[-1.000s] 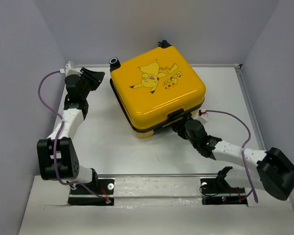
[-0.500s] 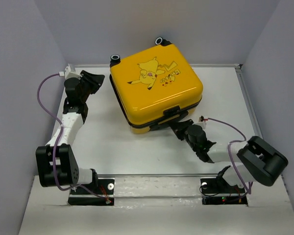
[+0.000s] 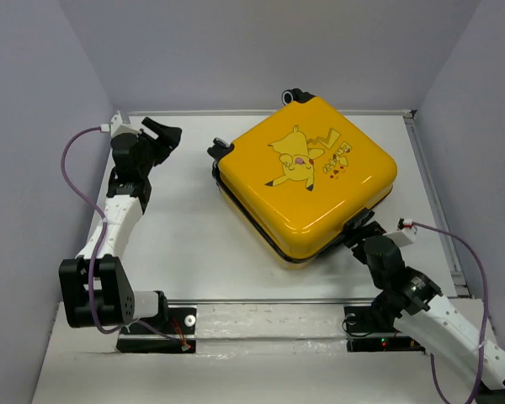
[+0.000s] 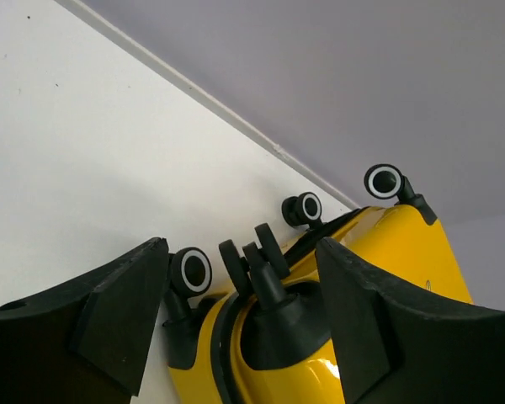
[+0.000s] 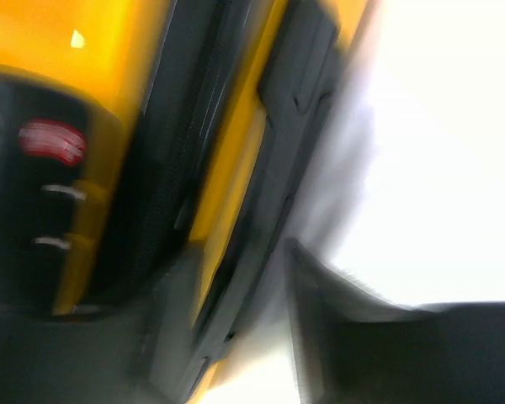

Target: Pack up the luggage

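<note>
Left gripper [image 3: 162,135]: jaws spread wide, holding nothing. In the left wrist view both fingers [image 4: 109,324] frame the wheel end of the luggage [image 3: 307,189] and are clear of it.
Right gripper [image 3: 361,231]: at the luggage's near-right edge, up against the black fitting there. The right wrist view is badly blurred. Its fingers [image 5: 170,324] sit apart with the yellow rim and black zip line running between them. Can't tell if they're actually clamping or only straddling.

Poses: the left arm runs up the left side of the table [image 3: 185,244] from its base, wrist at the far-left corner, pointing right toward the case. The right arm comes in low from the bottom-right, forearm angled up-left, wrist right at the case edge.

The luggage is closed and lying flat, print side up, right of the table's centre. It's turned diamond-wise, one corner toward the near edge. The shell is glossy yellow with a black seam round the middle. Two caster wheels [image 3: 296,94] show at the far end from above; the left wrist view shows four [image 4: 192,269], black with white rings. A dark lock panel [image 5: 50,168] with a red mark sits by the seam.
</note>
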Controlling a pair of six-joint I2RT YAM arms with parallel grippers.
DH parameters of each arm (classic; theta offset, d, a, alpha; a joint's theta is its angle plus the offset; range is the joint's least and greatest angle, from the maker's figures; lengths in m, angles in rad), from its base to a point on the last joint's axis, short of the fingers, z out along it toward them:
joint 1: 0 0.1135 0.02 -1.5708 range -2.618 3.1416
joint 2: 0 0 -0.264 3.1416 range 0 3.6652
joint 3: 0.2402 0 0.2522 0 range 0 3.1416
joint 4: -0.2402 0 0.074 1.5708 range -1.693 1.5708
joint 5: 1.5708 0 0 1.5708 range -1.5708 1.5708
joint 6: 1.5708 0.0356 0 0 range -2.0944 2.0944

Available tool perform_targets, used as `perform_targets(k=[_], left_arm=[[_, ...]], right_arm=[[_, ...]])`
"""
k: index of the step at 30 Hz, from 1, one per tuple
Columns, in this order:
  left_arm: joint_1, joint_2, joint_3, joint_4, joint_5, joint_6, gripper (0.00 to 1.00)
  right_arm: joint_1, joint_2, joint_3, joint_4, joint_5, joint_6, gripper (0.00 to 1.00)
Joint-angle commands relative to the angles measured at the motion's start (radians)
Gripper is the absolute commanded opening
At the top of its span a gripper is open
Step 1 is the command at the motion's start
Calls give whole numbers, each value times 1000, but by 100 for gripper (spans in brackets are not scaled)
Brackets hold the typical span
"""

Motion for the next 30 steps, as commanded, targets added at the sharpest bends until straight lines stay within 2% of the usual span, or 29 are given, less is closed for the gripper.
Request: perform_targets(k=[1,2,4,5,7,8,9,12,13,15,16,18,19,21,23,25,26,27,28,30], left_arm=[[-65,58,123,-48,8,90,83],[-77,82,150,-71,22,130,84],[-102,164,216,-100,33,173,84],[-125,187,274,-109,36,211,84],[-151,260,353,-108,46,247,84],[-172,286,385,-106,57,293,84],[-180,341,419,-106,72,314,84],[-203,446,590,-149,145,368,84],[-206,527,694,-196,187,377,84],[-223,616,808,-267,211,396,84],[-231,695,911,-336,212,426,84],[-255,751,974,-359,203,451,84],[-271,830,1056,-423,203,471,84],[-275,855,1073,-436,206,471,84],[-277,863,1064,-444,201,474,83],[-286,828,954,-400,121,480,80],[-291,795,886,-369,81,483,80],[-295,721,752,-316,15,477,79],[-292,690,696,-242,1,441,79],[-283,623,575,-215,-28,398,79]], right_arm=[[-1,80,211,-17,237,-236,82],[-1,142,247,-41,254,-237,87],[-1,184,269,-67,282,-233,86],[-1,196,272,-78,302,-233,74],[-1,194,271,-86,311,-243,61],[-12,181,269,-87,308,-256,39],[-12,177,268,-89,305,-262,27],[-32,187,269,-84,277,-280,8],[-46,225,272,-62,250,-291,7],[-66,279,281,-23,202,-326,7],[-95,330,283,61,164,-395,7],[-148,383,284,142,-14,-490,7],[-272,478,303,244,-204,-542,7],[-285,525,303,337,-308,-572,7],[-297,580,306,480,-433,-630,7],[-306,637,335,578,-561,-647,7],[-307,713,359,597,-609,-658,7],[-307,752,399,627,-673,-683,7],[-307,831,418,691,-773,-690,7],[-307,916,483,741,-847,-691,7]])
